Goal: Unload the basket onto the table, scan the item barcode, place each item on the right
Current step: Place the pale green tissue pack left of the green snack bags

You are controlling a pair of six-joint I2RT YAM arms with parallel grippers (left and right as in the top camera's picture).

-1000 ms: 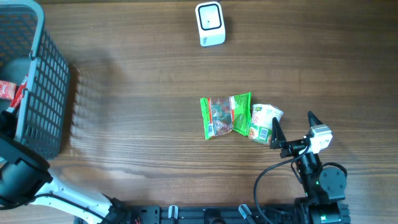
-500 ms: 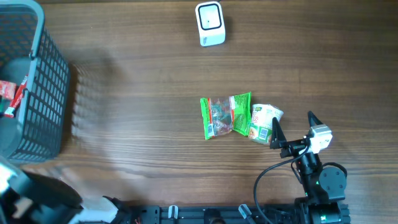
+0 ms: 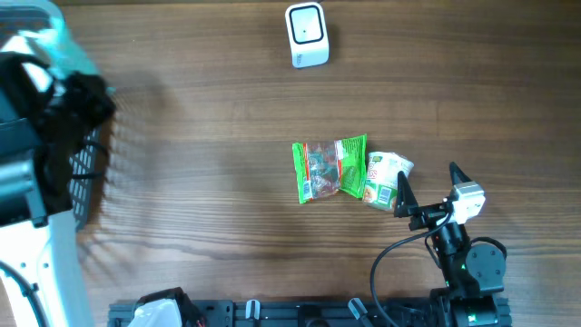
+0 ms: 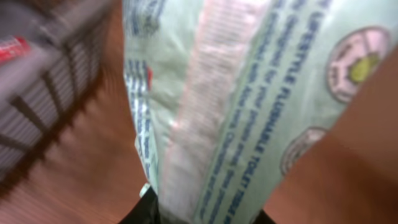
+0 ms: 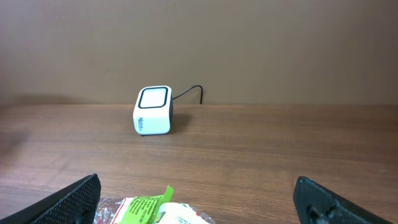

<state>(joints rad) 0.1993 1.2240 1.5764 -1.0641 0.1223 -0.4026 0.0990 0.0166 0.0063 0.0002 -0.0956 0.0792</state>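
One blurred wipes pack (image 4: 236, 106) fills the left wrist view, nearly hiding the left gripper (image 4: 202, 216) clamped on it, raised above the basket (image 3: 86, 177) since a moment ago, while the right gripper (image 3: 427, 177) gapes wide beside two packets (image 3: 329, 169) on the table (image 3: 227, 109), one scanner (image 3: 306, 34) beyond.

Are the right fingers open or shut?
Open: the right fingers stand wide apart with nothing between them.

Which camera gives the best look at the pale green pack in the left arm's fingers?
The left wrist view: the pale green pack fills it, its print legible though blurred. Overhead shows only a pale smear of it above the basket; the right wrist view misses it.
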